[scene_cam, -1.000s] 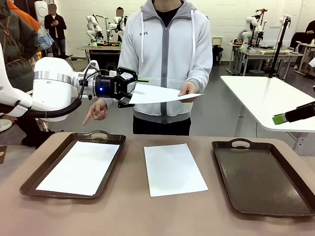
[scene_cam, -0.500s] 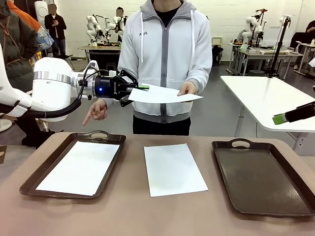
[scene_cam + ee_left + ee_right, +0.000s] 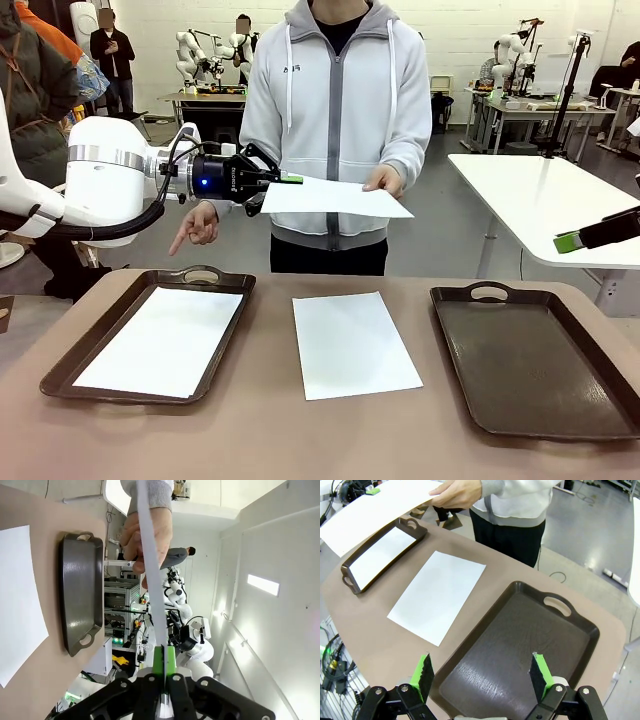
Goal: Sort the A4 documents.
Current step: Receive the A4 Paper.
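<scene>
A person across the table holds a white A4 document (image 3: 335, 197) out level in one hand (image 3: 384, 179). My left gripper (image 3: 288, 180) is shut on that sheet's near edge, and in the left wrist view its green pads (image 3: 159, 661) pinch the paper (image 3: 150, 575) edge-on. A second document (image 3: 352, 343) lies on the table between the trays. Another sheet (image 3: 165, 340) rests in the left tray (image 3: 60, 378). My right gripper (image 3: 482, 675) is open above the empty right tray (image 3: 520, 640); the front view shows it (image 3: 572, 241) at the right edge.
The person's other hand (image 3: 195, 228) points down toward the left tray. A white table (image 3: 540, 200) stands behind on the right. Both brown trays have handles on their far ends.
My left gripper's jaws have shut on the edge of the held sheet, which now lies flatter. The person's hand is still on it. The right arm has not moved.
</scene>
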You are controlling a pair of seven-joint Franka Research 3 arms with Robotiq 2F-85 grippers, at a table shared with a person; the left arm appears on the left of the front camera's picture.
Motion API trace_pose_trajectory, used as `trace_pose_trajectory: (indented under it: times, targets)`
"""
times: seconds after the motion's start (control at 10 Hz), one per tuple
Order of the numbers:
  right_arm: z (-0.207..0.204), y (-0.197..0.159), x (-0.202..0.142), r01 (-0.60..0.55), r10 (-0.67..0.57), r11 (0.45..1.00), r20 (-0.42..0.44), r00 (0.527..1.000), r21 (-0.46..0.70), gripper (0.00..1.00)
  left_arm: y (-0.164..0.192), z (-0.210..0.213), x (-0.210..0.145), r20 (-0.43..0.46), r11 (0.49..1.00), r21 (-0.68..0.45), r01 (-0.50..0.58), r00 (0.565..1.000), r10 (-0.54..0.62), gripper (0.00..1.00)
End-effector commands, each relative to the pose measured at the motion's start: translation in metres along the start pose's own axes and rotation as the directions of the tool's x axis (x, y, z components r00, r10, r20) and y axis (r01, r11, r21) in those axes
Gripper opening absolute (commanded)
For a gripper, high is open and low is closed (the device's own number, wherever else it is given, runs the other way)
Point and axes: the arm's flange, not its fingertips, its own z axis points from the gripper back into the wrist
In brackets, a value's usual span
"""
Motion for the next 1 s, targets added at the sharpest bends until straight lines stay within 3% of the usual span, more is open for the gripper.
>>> trace_pose_trajectory:
  times: [0.0,0.4,0.5,0.9]
  targets:
    - [-0.0021,-0.0004,-0.0002,0.002,-0.002,1.0,0.002,1.0,0.009,1.0,0.0017,0.0022,-0.003,-0.002,1.0,0.016,0.026,1.0,-0.026,0.0]
    - [-0.0021,-0.0004,-0.0002,0.002,-0.002,1.0,0.002,1.0,0.009,1.0,-0.0039,0.0104,-0.006,-0.035,0.997,0.072,0.034,0.999,-0.031,0.0]
    - [-0.0021,-0.0004,-0.0002,0.002,-0.002,1.0,0.002,1.0,0.009,1.0,0.002,0.0008,-0.0008,-0.009,1.0,0.024,0.008,1.0,-0.008,0.0]
    - [-0.0021,-0.0004,-0.0002,0.002,-0.002,1.0,0.002,1.0,0.009,1.0,0.002,0.0008,-0.0008,-0.009,1.0,0.024,0.008,1.0,-0.008,0.0]
